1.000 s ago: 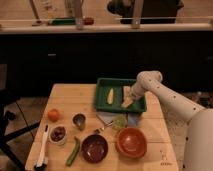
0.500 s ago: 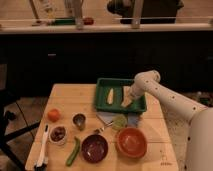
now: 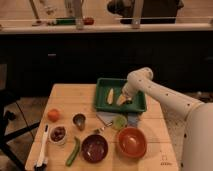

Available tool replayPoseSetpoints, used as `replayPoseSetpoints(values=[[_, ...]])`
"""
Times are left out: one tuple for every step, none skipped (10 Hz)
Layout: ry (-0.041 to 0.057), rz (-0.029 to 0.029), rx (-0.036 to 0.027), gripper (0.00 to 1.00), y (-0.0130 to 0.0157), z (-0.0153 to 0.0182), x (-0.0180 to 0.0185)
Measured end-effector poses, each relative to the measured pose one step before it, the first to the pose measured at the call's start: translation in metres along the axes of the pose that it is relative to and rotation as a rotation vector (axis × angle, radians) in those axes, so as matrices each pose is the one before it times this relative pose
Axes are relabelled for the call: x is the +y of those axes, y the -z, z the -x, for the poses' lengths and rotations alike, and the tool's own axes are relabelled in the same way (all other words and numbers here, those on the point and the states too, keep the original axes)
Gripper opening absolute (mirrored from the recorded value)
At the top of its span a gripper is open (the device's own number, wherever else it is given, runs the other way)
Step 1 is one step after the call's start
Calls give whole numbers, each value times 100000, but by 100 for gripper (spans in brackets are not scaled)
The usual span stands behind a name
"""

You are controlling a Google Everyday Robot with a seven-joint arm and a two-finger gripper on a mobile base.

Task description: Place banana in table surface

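The tan plank table surface carries a green tray at its back right. Two pale yellow banana-like pieces lie in the tray: a long one on the left and a shorter one to its right. My gripper, on the white arm coming from the right, is down inside the tray, right at the shorter piece. I cannot tell whether it holds it.
In front of the tray lie a grey cloth, a spoon and a green round item. Nearer me are an orange bowl, a dark red bowl, a green vegetable, a metal cup, a white bowl, an orange and a white brush.
The gripper has moved a little left toward the shorter yellow piece. Nothing else has moved.
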Motion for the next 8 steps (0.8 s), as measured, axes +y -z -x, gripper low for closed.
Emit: replayPoseSetpoints(values=[[942, 2821, -584, 80, -380, 625, 343], [-21, 3799, -1233, 80, -288, 379, 176], [-343, 4000, -1329, 80, -191, 296, 121], [-395, 3186, -550, 80, -172, 162, 49], [57, -153, -222, 80, -178, 230, 31], [-265, -401, 211, 80, -221, 114, 118], [-171, -749, 423, 80, -249, 223, 206], [187, -988, 702, 80, -325, 316, 343]])
